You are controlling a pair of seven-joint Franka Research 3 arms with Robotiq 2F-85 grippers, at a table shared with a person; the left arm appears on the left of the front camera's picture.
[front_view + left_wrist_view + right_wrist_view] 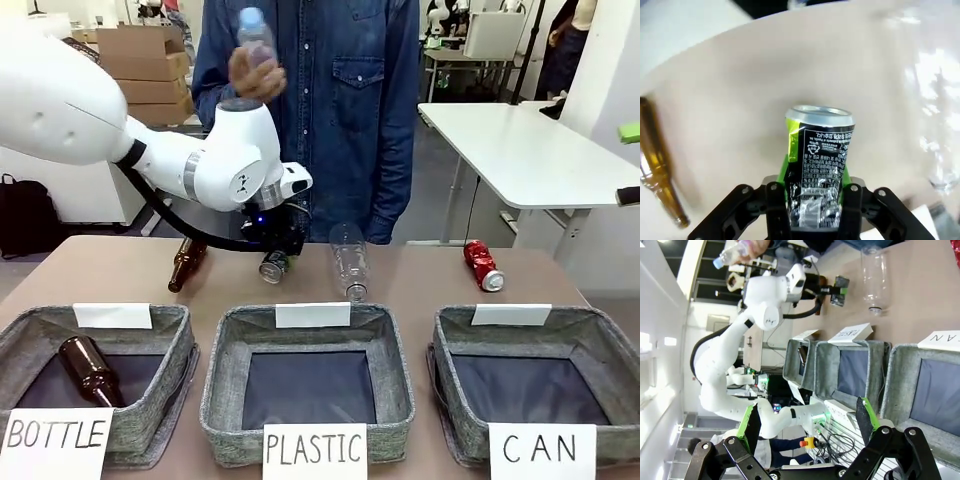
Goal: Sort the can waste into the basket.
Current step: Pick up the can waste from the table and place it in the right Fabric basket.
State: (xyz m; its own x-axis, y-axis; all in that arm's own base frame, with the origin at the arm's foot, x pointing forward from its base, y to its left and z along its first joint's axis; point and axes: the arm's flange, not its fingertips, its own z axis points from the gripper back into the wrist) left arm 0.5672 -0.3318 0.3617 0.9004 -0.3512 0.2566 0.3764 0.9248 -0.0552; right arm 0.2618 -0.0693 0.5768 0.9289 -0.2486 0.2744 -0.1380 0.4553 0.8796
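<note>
**While my left jaws clamp the dark can, the red can lies on the table**

Front view: my left gripper (272, 250) reaches to the far middle of the table (420, 290), jaws shut on the dark can (274, 266). The can hangs tilted, low over the tabletop; I cannot tell whether it touches. A brown bottle (186, 263) lies to its left and a clear plastic bottle (348, 258) to its right. The red can (483, 265) lies on its side farther right, well apart from my jaws and just behind the CAN basket (590, 340). That basket sits at the near right corner, with its white card (541, 448) in front. Across the table, a person's hand (255, 75) holds up another clear bottle.

Left wrist view: the dark can (822, 145) sits squeezed between the green pads of my left gripper (815, 172). Its silver end points away from me, past my fingertips. The brown bottle (657, 165) lies at the picture's left edge.

Right wrist view: my right gripper (807, 422) has its jaws wide apart, with nothing between them. The CAN basket (900, 370) lies beyond my fingers, toward the picture's right.
</note>
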